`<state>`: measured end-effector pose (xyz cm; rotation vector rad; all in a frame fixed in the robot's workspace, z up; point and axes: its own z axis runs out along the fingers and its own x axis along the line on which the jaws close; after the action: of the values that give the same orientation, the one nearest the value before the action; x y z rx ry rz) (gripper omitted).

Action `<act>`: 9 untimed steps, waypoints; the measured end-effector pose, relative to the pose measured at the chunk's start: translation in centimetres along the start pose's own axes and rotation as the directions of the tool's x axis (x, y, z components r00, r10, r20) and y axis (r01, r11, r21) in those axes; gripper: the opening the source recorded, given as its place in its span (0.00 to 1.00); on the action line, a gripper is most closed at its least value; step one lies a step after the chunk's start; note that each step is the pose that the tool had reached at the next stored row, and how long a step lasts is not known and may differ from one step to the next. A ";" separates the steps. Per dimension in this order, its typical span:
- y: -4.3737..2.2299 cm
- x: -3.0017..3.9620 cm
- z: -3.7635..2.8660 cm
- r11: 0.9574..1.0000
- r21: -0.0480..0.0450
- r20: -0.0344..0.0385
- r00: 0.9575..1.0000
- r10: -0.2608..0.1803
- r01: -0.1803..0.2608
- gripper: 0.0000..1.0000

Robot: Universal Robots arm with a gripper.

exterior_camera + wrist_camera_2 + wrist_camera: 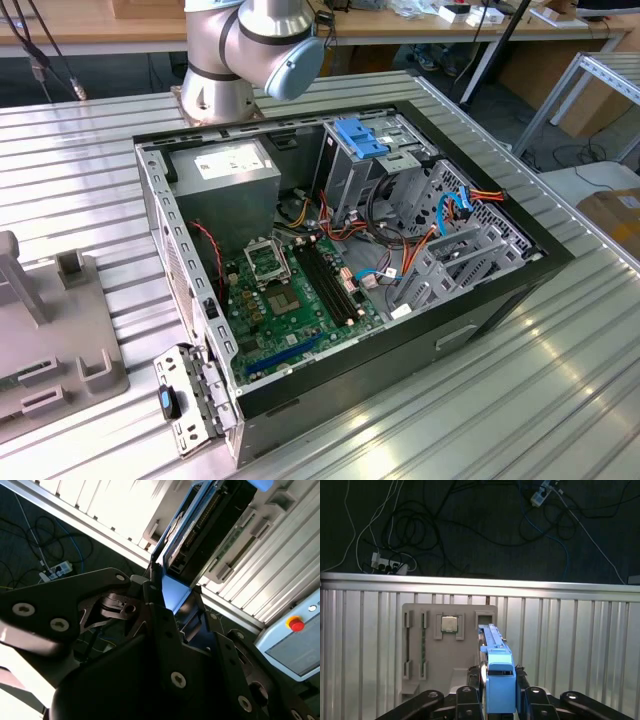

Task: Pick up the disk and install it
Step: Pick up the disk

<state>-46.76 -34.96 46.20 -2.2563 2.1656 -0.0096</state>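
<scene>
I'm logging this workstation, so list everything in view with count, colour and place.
computer case: one, black, open on the slatted table
power supply: one, grey, inside the case
motherboard: one, green, inside the case
bracket: one, light blue, in the drive bay
fixture tray: one, grey, on the table, holding a chip
power strip: at least one, white, on the floor
disk: one, blue-framed, in the gripper
arm: one, silver, mounted by the case
gripper: one, black, shut on the disk

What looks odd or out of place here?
The front port bracket sticks out askew from the open computer case at its near corner instead of sitting flush. The gripper holds the disk edge-on; nothing looks damaged.
</scene>
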 end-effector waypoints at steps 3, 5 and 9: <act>0.00 0.00 -0.05 1.000 0.000 0.000 1.000 0.000 0.000 0.36; 0.00 0.00 -0.36 1.000 0.000 0.000 1.000 0.000 0.000 0.36; -0.02 -0.01 -1.33 1.000 0.000 0.000 1.000 0.000 0.000 0.36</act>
<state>-46.76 -34.96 47.53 -2.2563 2.1657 -0.0096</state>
